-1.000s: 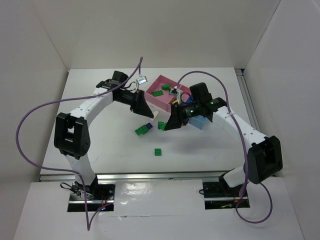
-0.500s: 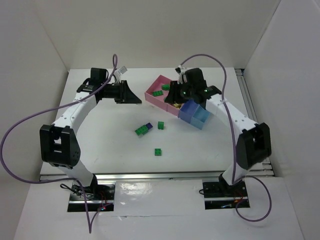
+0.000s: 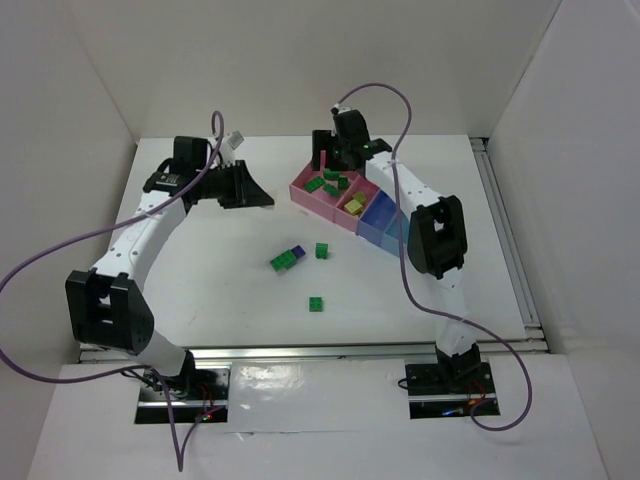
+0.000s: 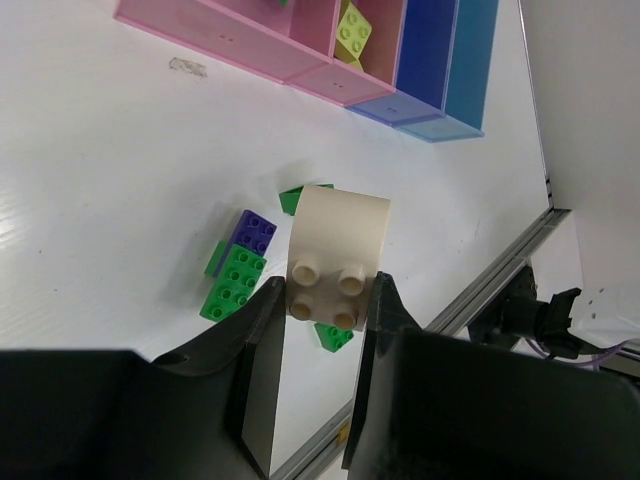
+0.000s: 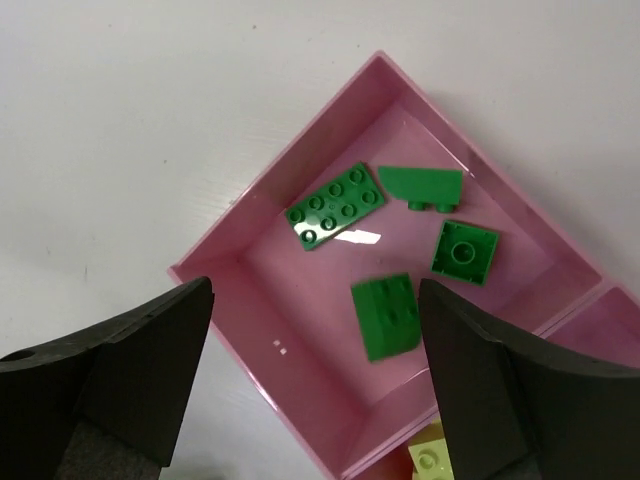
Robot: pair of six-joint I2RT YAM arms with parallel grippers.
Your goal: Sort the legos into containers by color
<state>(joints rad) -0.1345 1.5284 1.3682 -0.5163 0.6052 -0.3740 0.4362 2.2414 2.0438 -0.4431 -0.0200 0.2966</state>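
Four green bricks (image 5: 335, 206) lay in the large pink tray (image 5: 290, 330) beneath the spread right claw (image 5: 315, 290); the left claw (image 4: 318, 300) pinched a cream brick (image 4: 335, 240).

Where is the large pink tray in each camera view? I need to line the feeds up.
Top external: the large pink tray sits back of centre, leftmost in the tray row.
Left wrist: along the top edge, left of centre.
Right wrist: fills the middle of the picture.
Shared landmark: the pale yellow brick in the smaller pink tray beside it.
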